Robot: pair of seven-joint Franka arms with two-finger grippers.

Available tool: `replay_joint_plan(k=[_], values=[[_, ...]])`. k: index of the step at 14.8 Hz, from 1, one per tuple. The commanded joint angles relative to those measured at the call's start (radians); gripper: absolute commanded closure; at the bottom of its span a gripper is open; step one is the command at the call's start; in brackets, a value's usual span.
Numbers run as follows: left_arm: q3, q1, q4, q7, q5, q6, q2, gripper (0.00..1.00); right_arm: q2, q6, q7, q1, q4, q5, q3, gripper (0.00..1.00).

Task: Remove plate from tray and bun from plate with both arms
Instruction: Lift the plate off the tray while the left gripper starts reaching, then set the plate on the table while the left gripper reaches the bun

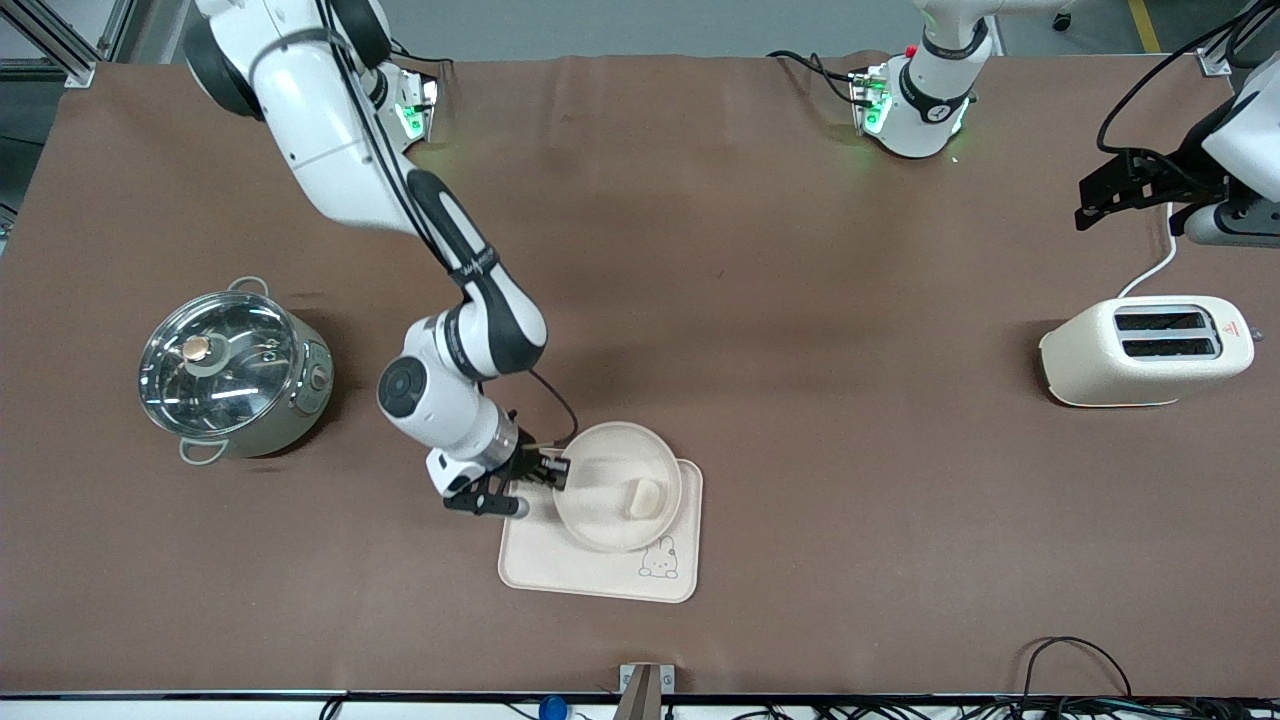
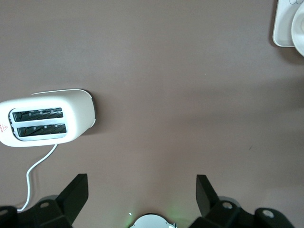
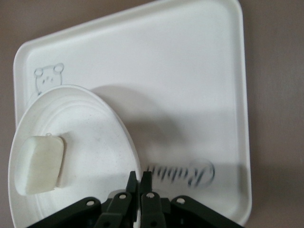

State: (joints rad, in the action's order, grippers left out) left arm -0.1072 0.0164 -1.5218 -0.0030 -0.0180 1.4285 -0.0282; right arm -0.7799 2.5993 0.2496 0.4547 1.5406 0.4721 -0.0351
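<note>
Plate (image 1: 610, 490) rim pinched by right gripper (image 1: 545, 470), over tray (image 1: 600, 570)

Pot (image 1: 232, 375): lidded, toward right arm's end of bench.
Toaster (image 1: 1147, 350): toward left arm's end.
Tray (image 1: 600, 570): rabbit drawing.

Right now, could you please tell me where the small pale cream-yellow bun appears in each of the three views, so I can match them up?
Front view: the small pale cream-yellow bun lies in the round cream-beige plate, which the right gripper clamps by the rim over the tray.
Left wrist view: the bun is not in it.
Right wrist view: the bun lies in the plate, well to the left of the shut jaws.
Shared landmark: the rectangular cream tray with the rabbit drawing.
</note>
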Motion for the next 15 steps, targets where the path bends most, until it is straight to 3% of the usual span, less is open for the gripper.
replay_joint_plan(k=[1, 3, 6, 10, 13, 14, 15], values=[[-0.005, -0.012, 0.014, -0.009, -0.007, 0.010, 0.010, 0.00, 0.270, 0.067, -0.036, -0.018, 0.350, 0.048, -0.064, 1.00], [-0.008, -0.015, 0.014, -0.034, -0.007, 0.026, 0.024, 0.00, 0.379, 0.149, -0.050, -0.016, 0.526, 0.059, -0.098, 1.00], [-0.064, -0.015, -0.029, -0.128, -0.014, 0.030, 0.025, 0.00, 0.404, 0.390, -0.072, -0.018, 0.700, 0.062, -0.170, 1.00], [-0.160, -0.013, -0.194, -0.322, -0.019, 0.189, 0.027, 0.00, 0.349, 0.470, -0.073, -0.016, 0.705, 0.102, -0.190, 1.00], [-0.254, -0.015, -0.291, -0.548, -0.020, 0.366, 0.103, 0.00, 0.320, 0.489, -0.078, -0.017, 0.696, 0.100, -0.190, 1.00], [-0.291, -0.016, -0.297, -0.636, -0.017, 0.415, 0.144, 0.00, 0.315, 0.490, -0.076, -0.019, 0.687, 0.102, -0.189, 0.89], [-0.325, -0.018, -0.297, -0.719, -0.010, 0.468, 0.192, 0.00, 0.303, 0.490, -0.076, -0.025, 0.672, 0.102, -0.190, 0.53]])
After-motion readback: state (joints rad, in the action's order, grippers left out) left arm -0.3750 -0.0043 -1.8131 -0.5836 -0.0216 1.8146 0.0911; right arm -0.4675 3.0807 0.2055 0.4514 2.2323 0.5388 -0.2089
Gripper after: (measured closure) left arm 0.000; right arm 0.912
